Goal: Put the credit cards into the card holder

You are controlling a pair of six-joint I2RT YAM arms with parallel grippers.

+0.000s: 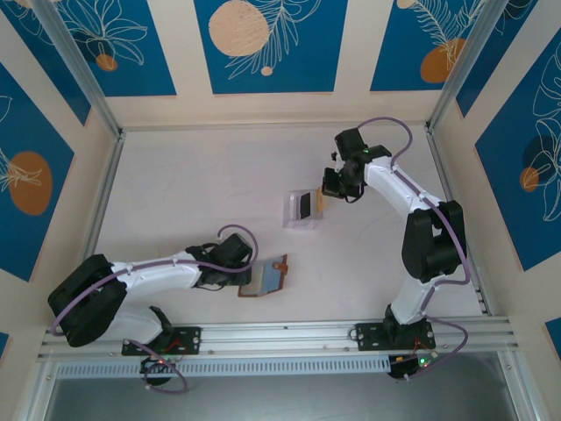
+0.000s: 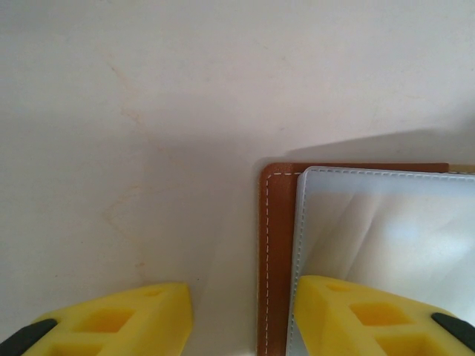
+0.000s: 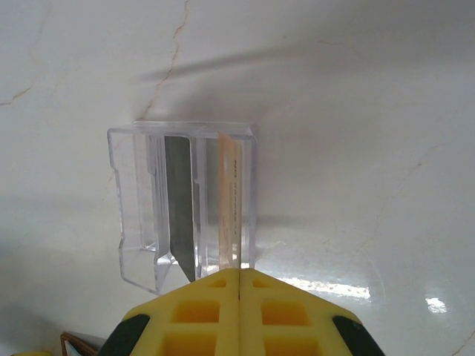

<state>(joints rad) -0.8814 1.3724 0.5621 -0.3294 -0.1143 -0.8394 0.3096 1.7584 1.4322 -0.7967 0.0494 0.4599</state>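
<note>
Stitched brn leather wallet [image 2: 276, 259], thin pale card [image 3: 230, 200], clear slotted stand [image 3: 135, 222]

Brown card holder [image 1: 266, 279] lies open, grey-blue inside up — dark card [image 3: 178, 208] and yellow card [image 3: 228, 200] stand edgewise.

Top cam: high behind arm bases [image 1: 166, 340], looks down on whole pale counter [image 1: 193, 184]. Left wrist: close over brown leather folding wallet [image 2: 276, 252]. Right wrist: close on clear plastic slotted stand [image 3: 137, 200]. Top sees both.
</note>
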